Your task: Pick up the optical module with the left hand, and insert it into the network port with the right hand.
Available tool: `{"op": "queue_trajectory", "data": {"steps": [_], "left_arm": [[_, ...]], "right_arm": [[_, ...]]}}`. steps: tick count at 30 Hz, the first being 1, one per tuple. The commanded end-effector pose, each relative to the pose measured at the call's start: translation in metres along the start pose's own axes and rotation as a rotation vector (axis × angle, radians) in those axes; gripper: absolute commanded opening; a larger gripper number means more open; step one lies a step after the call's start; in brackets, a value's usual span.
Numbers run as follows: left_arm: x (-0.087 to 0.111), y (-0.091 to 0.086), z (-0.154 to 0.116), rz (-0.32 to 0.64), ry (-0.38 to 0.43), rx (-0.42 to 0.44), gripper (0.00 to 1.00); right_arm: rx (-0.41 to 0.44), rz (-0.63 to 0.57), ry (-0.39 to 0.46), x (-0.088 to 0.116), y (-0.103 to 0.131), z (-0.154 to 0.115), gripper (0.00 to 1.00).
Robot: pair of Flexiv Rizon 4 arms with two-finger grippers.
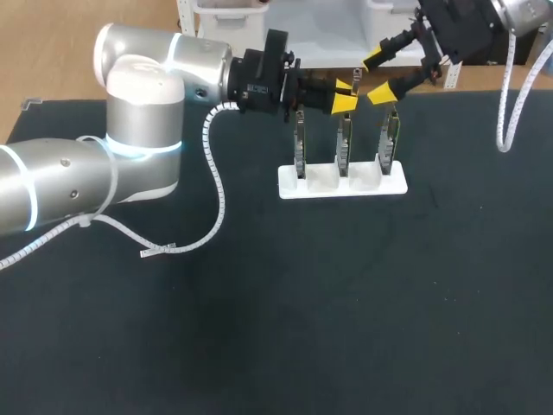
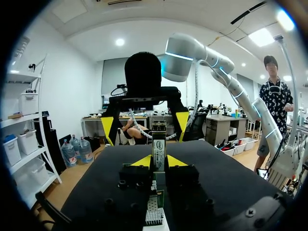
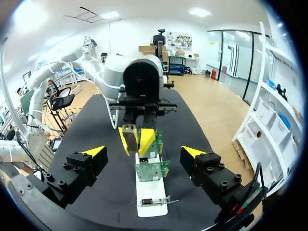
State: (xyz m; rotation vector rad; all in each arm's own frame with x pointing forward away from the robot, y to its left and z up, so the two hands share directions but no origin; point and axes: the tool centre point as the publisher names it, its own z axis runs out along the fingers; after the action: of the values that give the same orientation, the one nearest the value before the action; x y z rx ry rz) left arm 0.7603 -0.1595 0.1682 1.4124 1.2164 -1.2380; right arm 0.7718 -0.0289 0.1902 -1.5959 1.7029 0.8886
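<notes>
Left gripper (image 2: 159,161) up close: yellow tips pinching the optical module (image 2: 159,144), held upright just over the middle board (image 1: 344,138). So pickup's done, I'd say. Handover and the insertion itself are not yet done. Right gripper (image 1: 377,78) faces it, fingers spread wide, nothing btwn them. Below: white stand (image 1: 341,186) w/ 3 slots, a board upright in each.

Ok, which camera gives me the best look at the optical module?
Left wrist view: the optical module stands upright between the left gripper tips, its whole face showing. The right wrist view shows only its end, foreshortened. In the head view it is barely distinguishable among the yellow tips.
</notes>
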Motion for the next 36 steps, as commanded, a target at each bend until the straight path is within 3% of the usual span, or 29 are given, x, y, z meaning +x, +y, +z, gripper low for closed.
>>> {"op": "queue_trajectory", "data": {"steps": [1,10,36], "left_arm": [[0.000,0.001,0.000,0.001,-0.001,0.000,0.00],[0.000,0.001,0.000,0.001,-0.001,0.000,0.00],[0.000,0.001,0.000,0.001,-0.001,0.000,0.00]], "right_arm": [[-0.003,-0.016,-0.009,-0.007,0.004,-0.003,1.00],[-0.010,-0.045,-0.031,-0.022,0.009,-0.003,1.00],[0.019,-0.037,-0.026,-0.026,0.010,0.013,1.00]]}}
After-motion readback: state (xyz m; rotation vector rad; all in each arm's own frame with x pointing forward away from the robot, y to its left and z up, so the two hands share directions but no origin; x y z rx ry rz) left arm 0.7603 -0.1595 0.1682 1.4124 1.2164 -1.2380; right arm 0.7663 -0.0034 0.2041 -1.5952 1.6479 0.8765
